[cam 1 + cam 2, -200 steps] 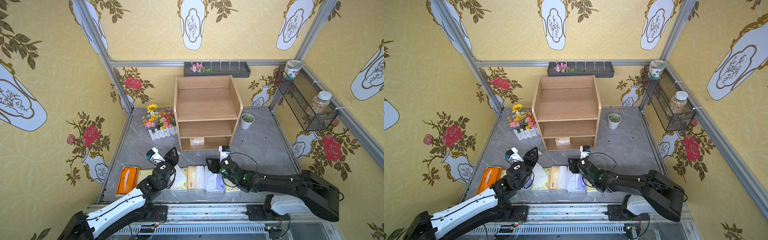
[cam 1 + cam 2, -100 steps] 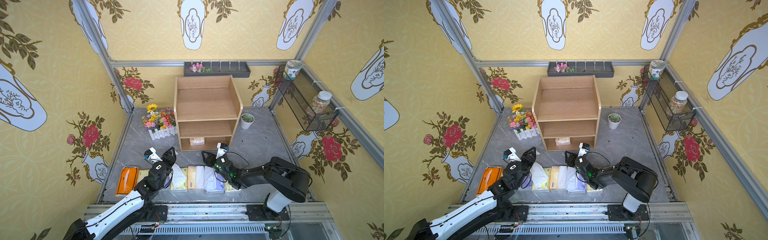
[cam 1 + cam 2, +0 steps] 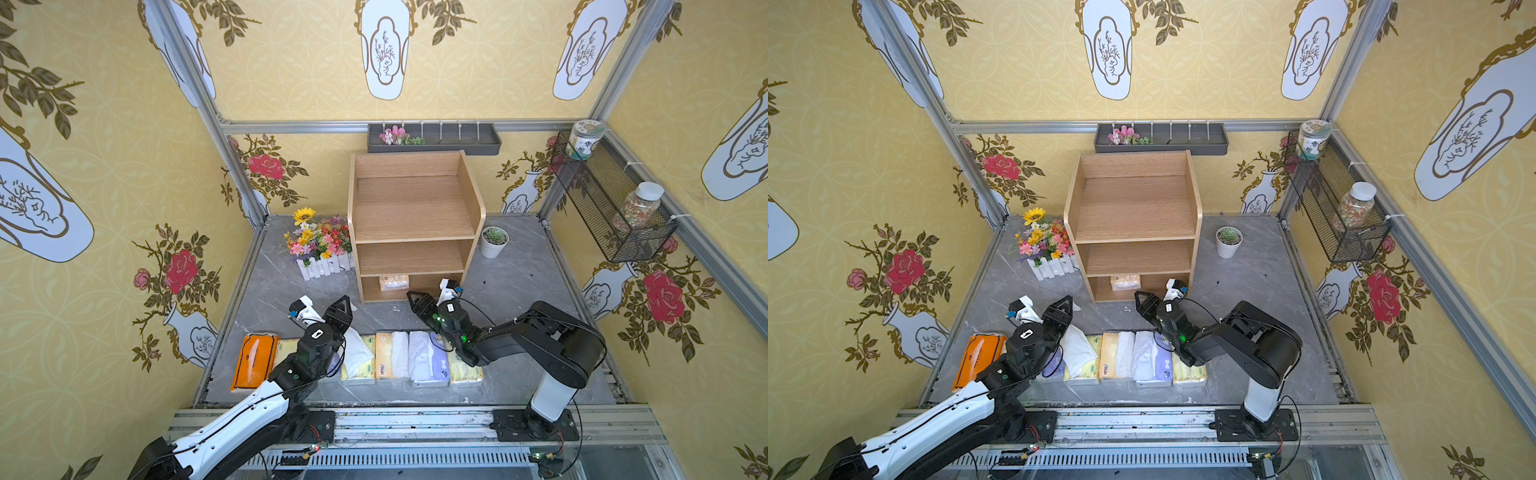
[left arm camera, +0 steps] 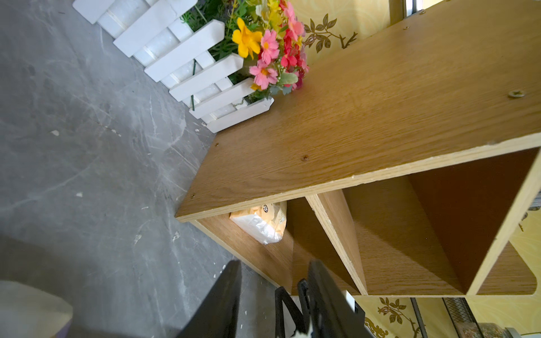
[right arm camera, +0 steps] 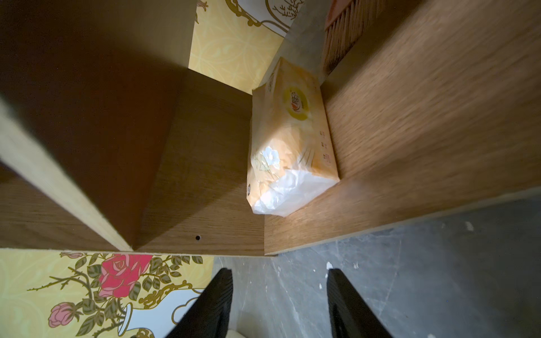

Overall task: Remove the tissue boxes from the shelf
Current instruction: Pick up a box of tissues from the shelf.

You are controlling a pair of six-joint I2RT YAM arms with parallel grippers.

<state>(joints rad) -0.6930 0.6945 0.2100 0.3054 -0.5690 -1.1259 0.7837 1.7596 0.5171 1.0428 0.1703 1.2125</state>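
Nearly done. On the shelf (image 3: 415, 208) the top and middle tiers are bare, and a row of packs (image 3: 390, 353) lies on the floor in front. One tan pack (image 5: 289, 140) remains on the bottom tier. My right claw (image 5: 278, 272) faces it, jaws apart and empty. My left claw (image 4: 275, 263) is likewise apart and empty.

Light-wood shelf (image 3: 411, 208), tan tissue pack (image 3: 393, 282) (white end)
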